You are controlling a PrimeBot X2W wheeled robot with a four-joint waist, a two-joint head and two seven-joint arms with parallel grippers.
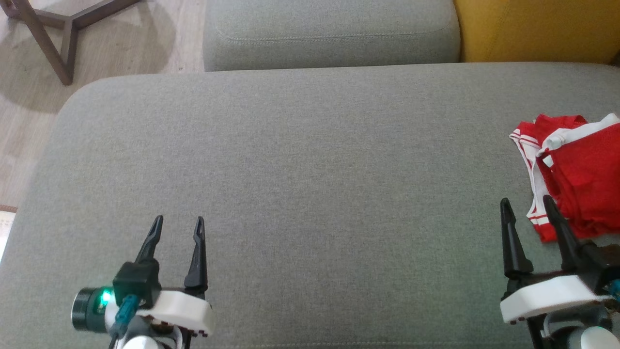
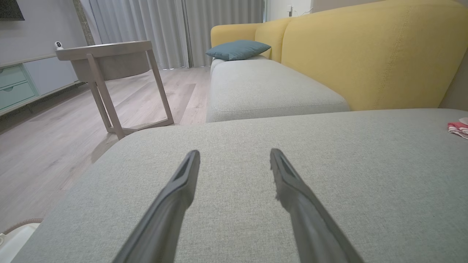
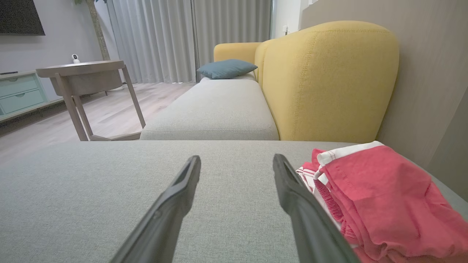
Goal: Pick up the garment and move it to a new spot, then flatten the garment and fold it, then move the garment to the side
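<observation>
The garment (image 1: pixel 576 174) is red with white trim and lies folded at the right edge of the grey cushion (image 1: pixel 310 194). My right gripper (image 1: pixel 527 203) stands open just left of it, the right finger close beside the cloth with nothing between the fingers. From the right wrist the garment (image 3: pixel 380 204) is folded to the right of my right gripper (image 3: pixel 237 160). My left gripper (image 1: pixel 178 220) is open over bare cushion at the lower left, far from the garment. In the left wrist view my left gripper (image 2: pixel 234 153) points across the cushion, and a corner of the garment (image 2: pixel 459 128) shows far right.
A second grey cushion (image 1: pixel 332 34) lies beyond the near one, with a yellow backrest (image 1: pixel 537 29) at the top right. A wooden side table (image 1: pixel 53 29) stands on the wood floor at the upper left. A blue pillow (image 2: pixel 237 49) rests far back on the sofa.
</observation>
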